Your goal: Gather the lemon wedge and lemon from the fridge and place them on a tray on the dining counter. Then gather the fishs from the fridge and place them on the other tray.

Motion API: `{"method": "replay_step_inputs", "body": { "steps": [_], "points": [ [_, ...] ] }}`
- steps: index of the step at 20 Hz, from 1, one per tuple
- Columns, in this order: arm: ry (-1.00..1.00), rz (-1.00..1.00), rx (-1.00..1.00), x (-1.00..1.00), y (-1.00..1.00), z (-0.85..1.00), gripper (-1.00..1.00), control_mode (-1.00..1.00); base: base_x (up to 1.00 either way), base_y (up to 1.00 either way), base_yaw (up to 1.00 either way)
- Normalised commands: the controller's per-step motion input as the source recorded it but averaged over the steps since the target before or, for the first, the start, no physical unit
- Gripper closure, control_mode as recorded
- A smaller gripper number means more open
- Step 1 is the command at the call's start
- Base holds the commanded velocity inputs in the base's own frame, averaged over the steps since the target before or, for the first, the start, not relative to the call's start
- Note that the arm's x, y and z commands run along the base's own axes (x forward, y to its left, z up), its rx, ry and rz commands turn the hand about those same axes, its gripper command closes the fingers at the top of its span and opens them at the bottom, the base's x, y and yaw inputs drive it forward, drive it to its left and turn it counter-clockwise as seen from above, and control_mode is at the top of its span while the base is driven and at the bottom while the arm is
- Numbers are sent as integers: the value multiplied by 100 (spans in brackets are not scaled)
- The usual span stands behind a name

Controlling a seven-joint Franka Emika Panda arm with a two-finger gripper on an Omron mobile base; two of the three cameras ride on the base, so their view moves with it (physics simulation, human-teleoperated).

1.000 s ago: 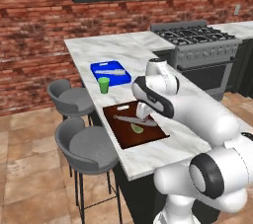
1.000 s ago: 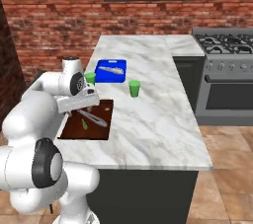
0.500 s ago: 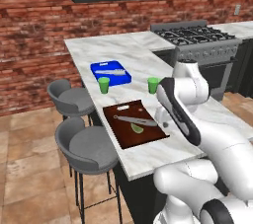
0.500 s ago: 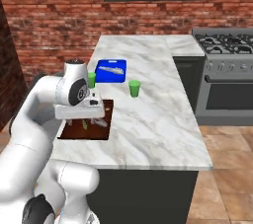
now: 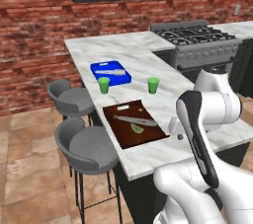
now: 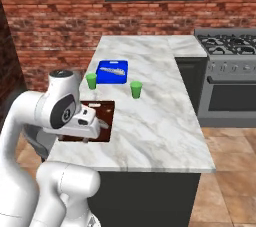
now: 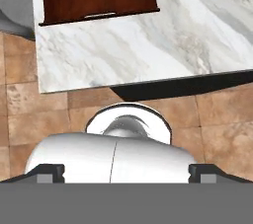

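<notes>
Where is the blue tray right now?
The blue tray sits on the marble dining counter near its stool-side edge, beyond the brown tray, with a green cup just in front.

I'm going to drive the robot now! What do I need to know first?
Gripper: open and holding nothing, pulled back near the counter edge.
Brown tray: a lemon wedge lies on it beside a silvery utensil.
Blue tray: a silvery utensil on it, no fish.
Two green cups stand between the trays.
Done: wedge is on the brown tray.
Left: bring the whole lemon to the brown tray, then both fish to the blue tray.
</notes>
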Motion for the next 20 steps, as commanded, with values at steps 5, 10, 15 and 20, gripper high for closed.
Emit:
{"method": "replay_step_inputs", "body": {
  "steps": [5, 10, 15, 20],
  "points": [
    [-3, -9, 0, -19, 19, 4, -100, -100, 0, 0, 0],
    [0, 0, 0, -1, 0, 0, -100, -100, 0, 0, 0],
    [-2, -2, 0, -10, 0, 0, -100, 100, -55, 0, -32],
    [0, 0, 0, 0, 0, 0, -100, 100, -48, 0, -61]
  ]
}}
